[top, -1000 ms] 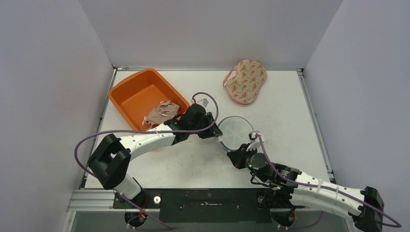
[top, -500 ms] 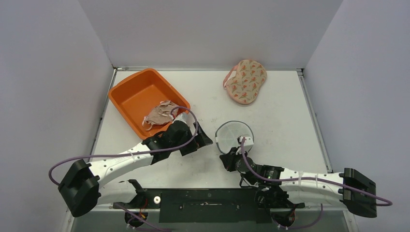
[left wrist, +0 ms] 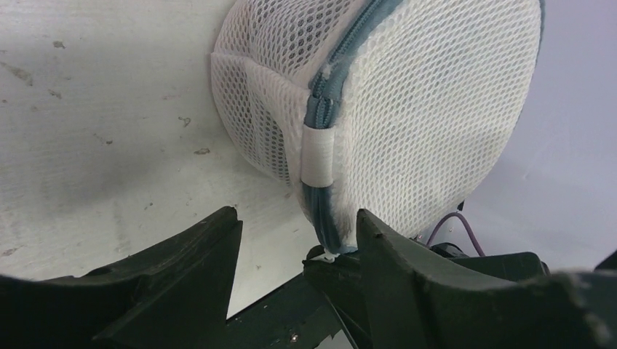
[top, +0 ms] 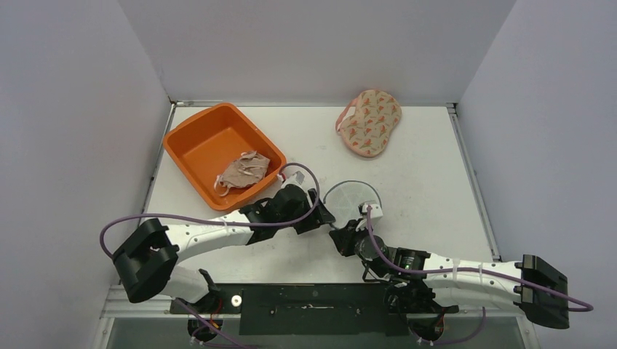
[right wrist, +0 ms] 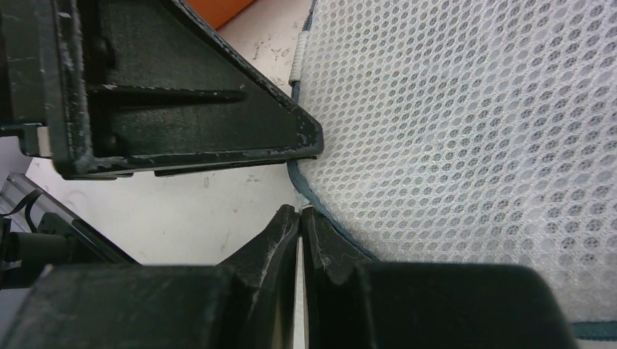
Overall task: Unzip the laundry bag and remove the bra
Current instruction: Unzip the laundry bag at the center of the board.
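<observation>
Bag [top: 351, 196], centre frame: you are poising open left gripper [left wrist: 297, 218] at zipper [left wrist: 320, 109], right gripper [right wrist: 300, 211] closed; next, pinching the tab [left wrist: 317, 156].

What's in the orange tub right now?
A crumpled beige garment with thin straps lies toward the near right side of the tub. The rest of the tub floor shows bare orange. Whatever lies under the garment is covered.

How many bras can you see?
2. A beige bra lies in the orange tub. A patterned bra lies near the far edge of the table. The mesh bag might hide another.
</observation>
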You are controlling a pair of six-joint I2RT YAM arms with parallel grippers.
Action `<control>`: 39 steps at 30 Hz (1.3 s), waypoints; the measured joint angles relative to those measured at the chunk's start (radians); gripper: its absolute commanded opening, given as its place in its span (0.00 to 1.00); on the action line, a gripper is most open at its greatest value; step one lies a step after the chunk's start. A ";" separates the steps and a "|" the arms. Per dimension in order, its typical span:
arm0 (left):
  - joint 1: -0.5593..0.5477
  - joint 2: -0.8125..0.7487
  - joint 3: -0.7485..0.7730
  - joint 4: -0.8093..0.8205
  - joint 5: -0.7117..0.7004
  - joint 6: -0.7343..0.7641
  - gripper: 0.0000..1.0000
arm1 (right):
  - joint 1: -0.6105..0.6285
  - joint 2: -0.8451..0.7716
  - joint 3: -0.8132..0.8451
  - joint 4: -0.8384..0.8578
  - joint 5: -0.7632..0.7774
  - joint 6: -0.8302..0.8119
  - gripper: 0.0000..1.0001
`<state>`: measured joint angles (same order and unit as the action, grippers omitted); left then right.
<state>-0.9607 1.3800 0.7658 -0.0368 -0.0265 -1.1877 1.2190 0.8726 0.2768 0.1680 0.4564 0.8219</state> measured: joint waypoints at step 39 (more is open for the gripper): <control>0.114 -0.046 0.062 -0.124 0.009 0.174 0.00 | 0.010 -0.116 0.098 -0.327 0.085 -0.055 0.05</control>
<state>-0.8467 1.3342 0.8276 -0.1608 -0.0174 -1.0142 1.2289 0.7570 0.3744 -0.1593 0.5419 0.7666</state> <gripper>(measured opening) 0.033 0.060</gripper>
